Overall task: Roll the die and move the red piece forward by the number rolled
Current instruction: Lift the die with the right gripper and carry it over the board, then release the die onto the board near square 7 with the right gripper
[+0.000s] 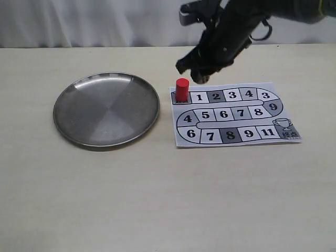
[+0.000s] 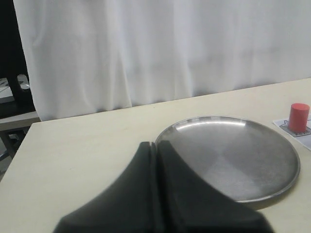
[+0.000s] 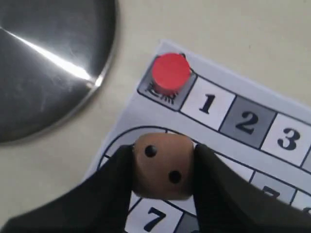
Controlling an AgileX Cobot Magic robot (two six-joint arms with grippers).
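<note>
The right pincer (image 3: 163,167) pinches the die (image 3: 162,164) between its fingers, up above the board (image 1: 247,113) and near the red piece (image 1: 182,90), which stands on the square before 1. The left pincer (image 2: 156,148) is pressed together.

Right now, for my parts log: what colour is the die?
Tan die, black pips; right wrist view.
</note>
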